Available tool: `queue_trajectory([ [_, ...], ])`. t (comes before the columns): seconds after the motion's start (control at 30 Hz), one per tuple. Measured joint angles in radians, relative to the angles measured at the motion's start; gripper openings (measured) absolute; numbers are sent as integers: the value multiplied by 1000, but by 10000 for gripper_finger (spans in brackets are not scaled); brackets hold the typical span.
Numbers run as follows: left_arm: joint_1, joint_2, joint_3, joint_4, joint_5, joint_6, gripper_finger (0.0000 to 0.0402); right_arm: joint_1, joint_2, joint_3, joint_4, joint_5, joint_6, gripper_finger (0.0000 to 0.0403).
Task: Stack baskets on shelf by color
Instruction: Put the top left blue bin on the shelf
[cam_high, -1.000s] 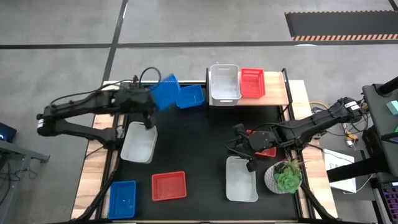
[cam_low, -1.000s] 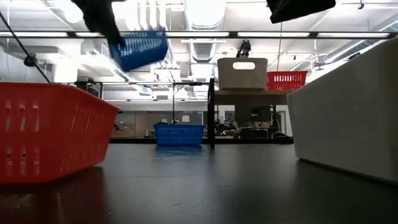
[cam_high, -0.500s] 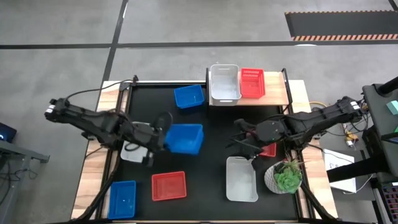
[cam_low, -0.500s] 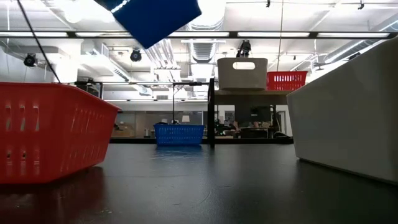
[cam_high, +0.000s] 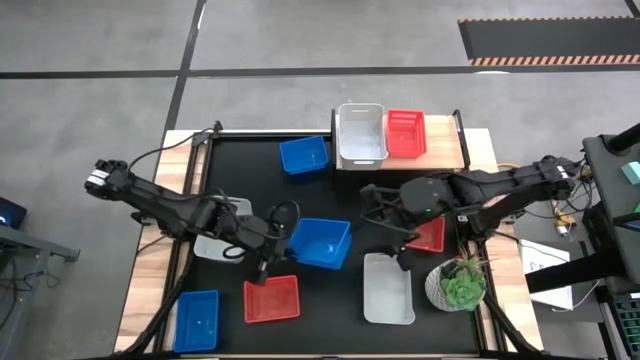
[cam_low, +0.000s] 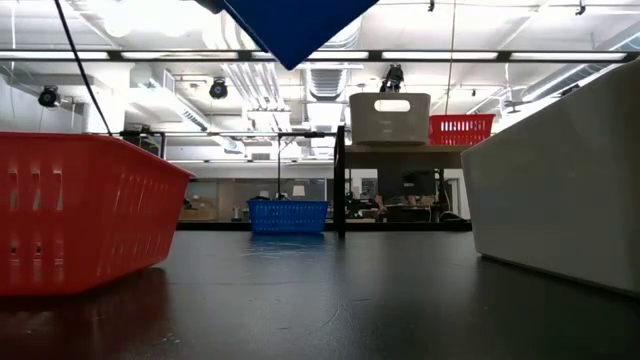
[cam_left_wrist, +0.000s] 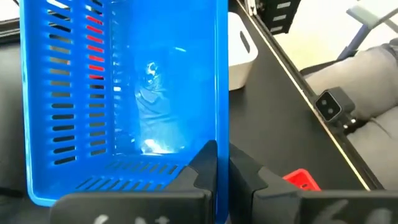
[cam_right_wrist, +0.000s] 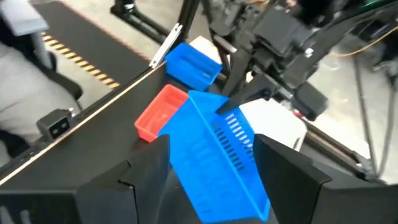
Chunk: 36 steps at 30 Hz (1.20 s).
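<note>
The left hand (cam_high: 283, 243) is shut tight on the rim of a blue plastic basket with slotted sides (cam_high: 322, 244) and holds it up in the air over the middle of the black table (cam_high: 345, 200). The right hand (cam_high: 383, 214) is wide open and holds nothing; it is just beside that basket. On the light wooden shelf (cam_high: 445, 150) sit a white plastic basket (cam_high: 361, 134) and a red plastic basket (cam_high: 406, 133), side by side. Another blue basket (cam_high: 304, 156) sits on the table next to the shelf.
</note>
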Motion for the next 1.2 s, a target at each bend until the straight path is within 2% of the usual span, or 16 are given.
queue_trajectory([
  [0.4, 0, 14, 4, 35, 12, 158, 0, -72, 202, 176, -173, -204, 1, 224],
  [0.63, 8, 14, 5, 35, 16, 233, 0, -75, 332, 319, -355, -296, -5, 208],
  [0.87, 8, 14, -11, 29, 15, 280, 0, -75, 456, 495, -496, -372, -15, 150],
  [1.03, 8, 14, -19, 28, 15, 282, 0, -74, 528, 592, -592, -375, -51, 84],
  [1.2, 8, 11, -19, 22, 14, 290, 1, -74, 554, 621, -634, -383, -85, 18],
])
